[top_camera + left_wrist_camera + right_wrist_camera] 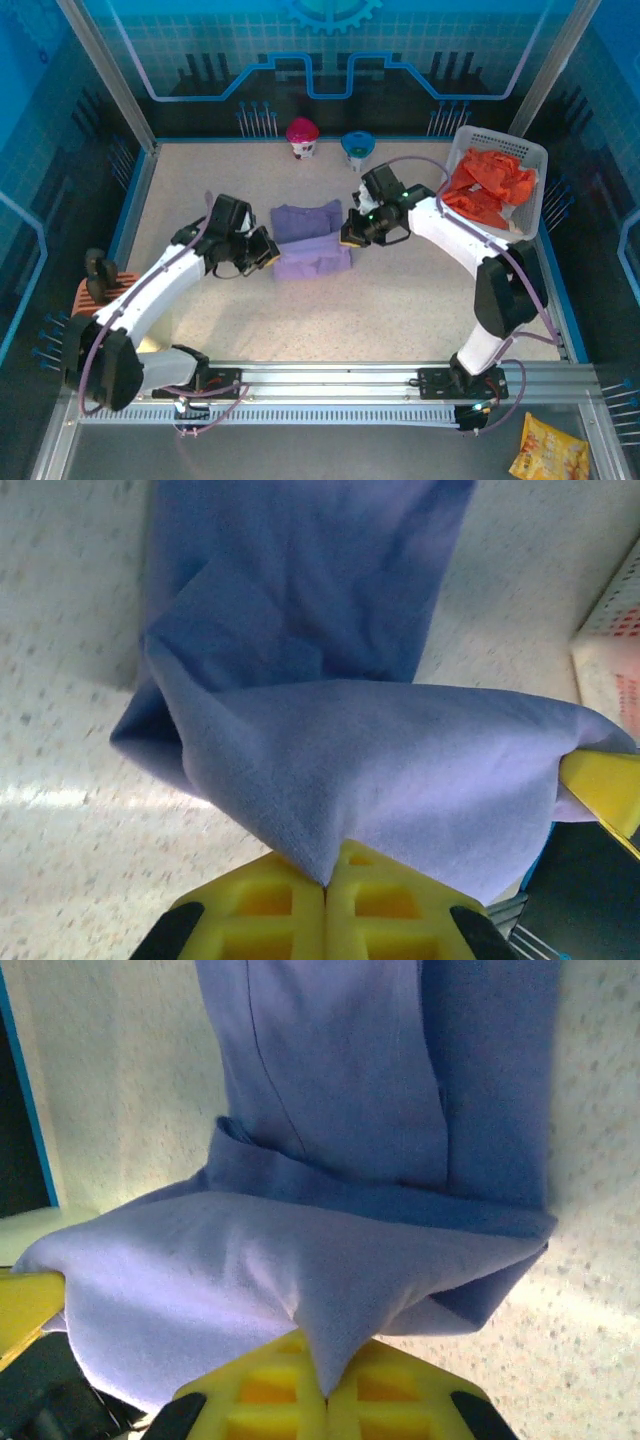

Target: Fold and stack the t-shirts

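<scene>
Left wrist view, closest in: left gripper, yellow fingers pressed together with a pinch of the lavender t-shirt coming out of the seam between them. Clamped on cloth.

Right wrist view, same picture mirrored: right gripper closed on another pinch of that shirt.

Top view: the shirt sits mid-table, partly folded into a compact block, with one gripper at its left side and one at its right. The edge they hold runs left to right between them. The rest lies flat, reaching toward the far side. The block looks close to square, so I cannot call a clear long axis. I cannot tell where the neck or hem is.

Handling, my judgement: light, limp, no stiffness. It sags between the two pinches and drapes wherever it is unsupported. Grip is best at corners or along a folded edge, both ends moved together so the fold stays straight. There is no breakage risk, only slumping and creasing.

Further right: orange-red t-shirts crumpled in the white basket, not yet folded.

Far edge: two small cups, well apart from the work.
</scene>
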